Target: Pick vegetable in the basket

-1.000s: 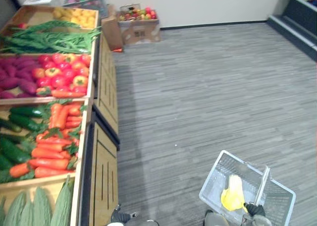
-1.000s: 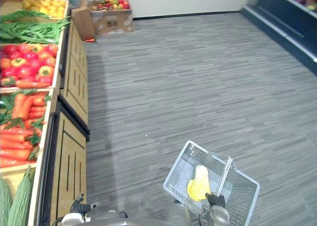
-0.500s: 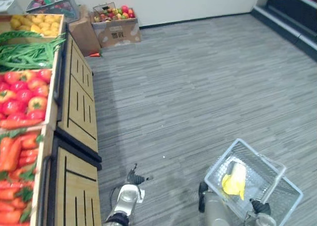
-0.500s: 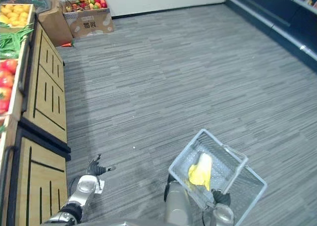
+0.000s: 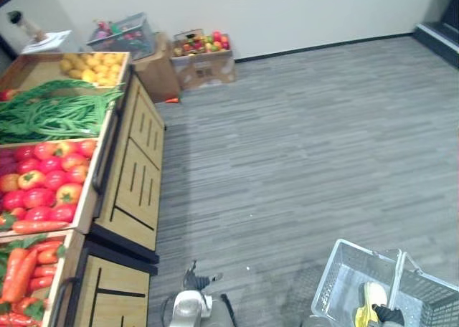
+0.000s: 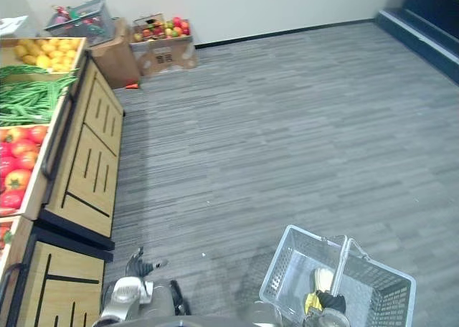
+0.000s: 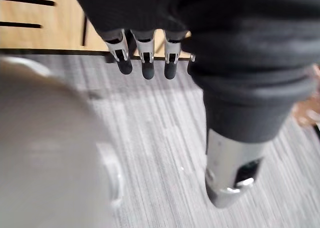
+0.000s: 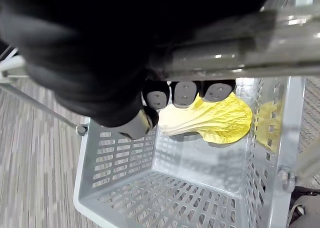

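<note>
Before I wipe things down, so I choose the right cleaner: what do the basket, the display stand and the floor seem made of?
Basket: likely grey plastic, matte, with moulded perforated walls; its handle looks like shiny metal tube. Display stand: light wood or wood-look panel, visible grain. Floor: grey striped carpet or vinyl, unclear.

Premises: grocery shop, produce section. Wooden stand (image 5: 133, 176) at 9 o'clock with open bins of beans (image 5: 57, 112), tomatoes (image 5: 43, 191) and carrots (image 5: 21, 273). Box (image 5: 208, 65) of fruit at 11 o'clock. Plastic basket (image 5: 333, 284) at 5 o'clock.
</note>
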